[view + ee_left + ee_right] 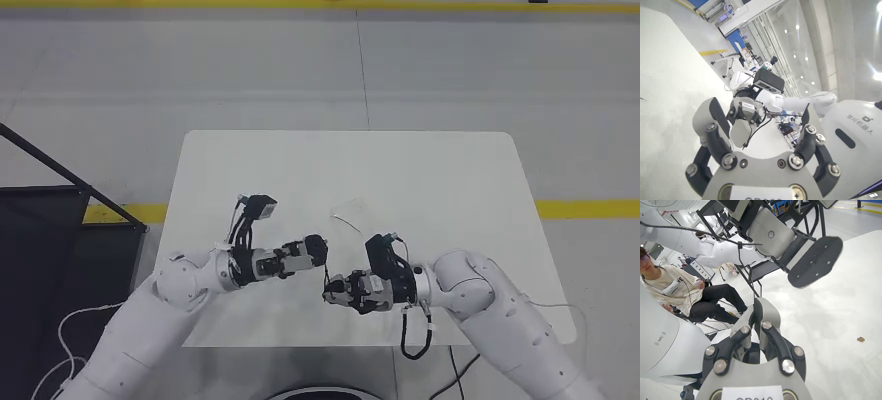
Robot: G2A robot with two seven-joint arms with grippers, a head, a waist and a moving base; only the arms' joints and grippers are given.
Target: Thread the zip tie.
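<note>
A thin black zip tie (739, 256) rises from between the pressed-together fingers of my right gripper (755, 306), which is shut on its strap. Its small square head (739, 246) is held up in the air, with a short tip poking out sideways. In the left wrist view the same zip tie (751, 132) curves along my right gripper (741, 132). My left gripper (762, 117) is open just in front of it, its jaws wide apart with nothing in them. Over the near middle of the white table (450, 170), the left gripper (318, 250) and right gripper (335, 290) face each other closely.
A small pale scrap (348, 215) lies on the table just beyond the two grippers. A tiny brown speck (860, 339) sits on the tabletop. A black frame stand (60, 170) is off the table's left side.
</note>
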